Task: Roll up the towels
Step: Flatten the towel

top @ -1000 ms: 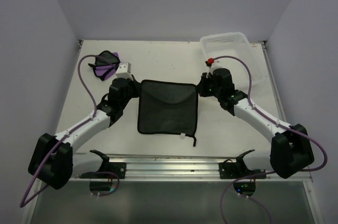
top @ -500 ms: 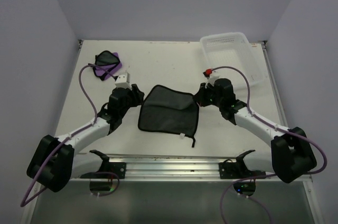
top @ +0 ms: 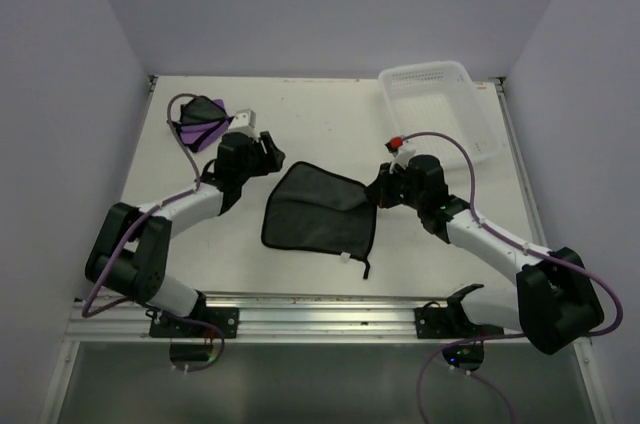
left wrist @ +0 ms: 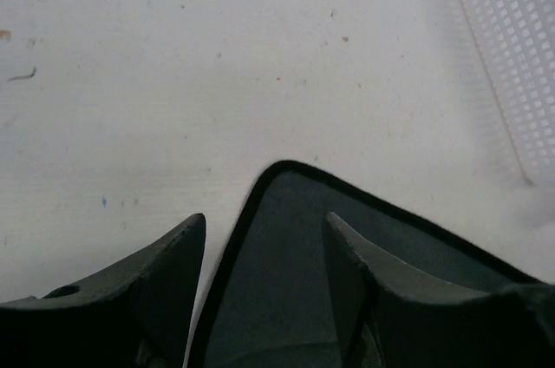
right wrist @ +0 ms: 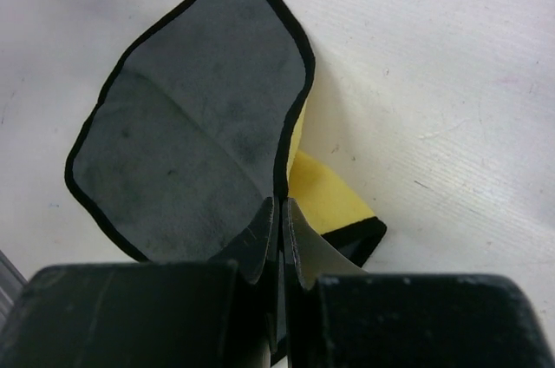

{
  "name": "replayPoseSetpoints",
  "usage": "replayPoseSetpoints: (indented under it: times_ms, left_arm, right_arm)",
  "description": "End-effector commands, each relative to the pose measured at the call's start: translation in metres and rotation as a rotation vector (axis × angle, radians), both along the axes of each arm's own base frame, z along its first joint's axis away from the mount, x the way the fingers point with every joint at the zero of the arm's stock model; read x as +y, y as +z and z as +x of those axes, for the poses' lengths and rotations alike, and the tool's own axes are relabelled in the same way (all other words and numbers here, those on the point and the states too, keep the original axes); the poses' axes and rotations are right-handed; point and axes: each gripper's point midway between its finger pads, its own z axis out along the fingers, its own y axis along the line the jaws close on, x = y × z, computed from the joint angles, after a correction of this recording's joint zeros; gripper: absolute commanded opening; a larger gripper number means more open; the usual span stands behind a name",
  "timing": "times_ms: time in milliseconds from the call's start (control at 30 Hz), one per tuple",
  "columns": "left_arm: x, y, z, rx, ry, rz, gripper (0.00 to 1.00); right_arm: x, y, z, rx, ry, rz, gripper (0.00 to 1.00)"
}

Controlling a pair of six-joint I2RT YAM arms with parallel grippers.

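On my top view, the small soft cloth (top: 318, 214), dark grey on its upper face, bright yellow underneath and edged in black, lies on the middle of the white desk (top: 320, 114). It sits a little nearer the near edge than the far one. Its black loop (top: 365, 266) trails off the near right corner.

The right pincer (top: 378, 190) is at the cloth's far right corner. Through the right wrist camera I see this pincer (right wrist: 279, 212) squeezed fully together on the black edging. The grey face spreads away beyond the fingertips, and a strip of the yellow underside shows just to their right.

The left pincer (top: 270, 152) hangs beside the cloth's far left corner. In the left wrist view the pincer (left wrist: 264, 222) stands wide apart with nothing in its grip. The rounded black-edged corner of the cloth lies on the desk beyond the two fingertips (left wrist: 160, 285). Neither finger touches it.

The purple cloth with black edging (top: 200, 116) sits crumpled near the far left corner of the desk, apart from both pincers. The white perforated plastic basket (top: 440, 109) stands at the far right corner.
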Motion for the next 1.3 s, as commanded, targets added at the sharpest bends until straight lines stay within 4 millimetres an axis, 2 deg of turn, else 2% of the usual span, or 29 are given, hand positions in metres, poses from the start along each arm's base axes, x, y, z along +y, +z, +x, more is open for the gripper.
replayPoseSetpoints:
  times_ms: [0, 33, 67, 100, 133, 167, 233, 367, 533, 633, 733, 833, 1033, 1267]
  left_arm:
    - [-0.026, 0.031, 0.041, -0.057, -0.145, -0.088, 0.59]
    - [-0.029, 0.012, 0.047, -0.005, -0.165, -0.078, 0.56]
    - [-0.033, 0.027, 0.063, -0.032, -0.179, -0.085, 0.53]
    - [-0.040, 0.026, 0.067, -0.024, -0.214, -0.078, 0.52]
    - [-0.042, 0.004, 0.068, 0.053, -0.226, -0.063, 0.49]
    - [-0.048, 0.017, 0.080, 0.034, -0.240, -0.068, 0.44]
    - [-0.059, 0.011, 0.079, 0.068, -0.307, -0.088, 0.39]
    - [-0.067, -0.003, 0.076, 0.078, -0.366, -0.073, 0.39]
    - [-0.058, -0.046, 0.065, 0.170, -0.390, 0.010, 0.39]
    - [-0.058, -0.059, 0.063, 0.183, -0.397, 0.028, 0.37]
    - [-0.062, -0.066, 0.061, 0.187, -0.415, 0.047, 0.31]
    - [-0.065, -0.071, 0.059, 0.188, -0.423, 0.068, 0.30]
    - [-0.065, -0.077, 0.059, 0.180, -0.400, 0.111, 0.32]
    - [-0.056, -0.081, 0.068, 0.161, -0.338, 0.254, 0.37]
  right_arm:
    - [0.007, 0.008, -0.001, -0.028, 0.020, 0.043, 0.00]
    - [0.007, 0.009, -0.001, -0.031, 0.020, 0.049, 0.00]
    - [0.007, 0.008, -0.002, -0.029, 0.019, 0.049, 0.00]
    - [0.006, 0.006, -0.002, -0.025, 0.017, 0.048, 0.00]
    - [0.007, 0.005, -0.003, -0.021, 0.019, 0.049, 0.00]
    - [0.006, 0.004, -0.003, -0.019, 0.018, 0.046, 0.00]
    - [0.006, 0.003, -0.003, -0.018, 0.020, 0.041, 0.00]
    - [0.006, 0.003, -0.002, -0.017, 0.019, 0.039, 0.00]
    - [0.006, 0.001, -0.002, -0.016, 0.019, 0.039, 0.00]
    - [0.006, -0.004, -0.002, -0.005, 0.018, 0.036, 0.00]
    - [0.006, -0.008, -0.003, 0.011, 0.019, 0.029, 0.00]
    - [0.005, -0.009, -0.003, 0.013, 0.019, 0.022, 0.00]
    - [0.005, -0.010, -0.004, 0.010, 0.024, 0.019, 0.00]
    - [0.005, -0.010, -0.004, 0.012, 0.026, 0.018, 0.00]
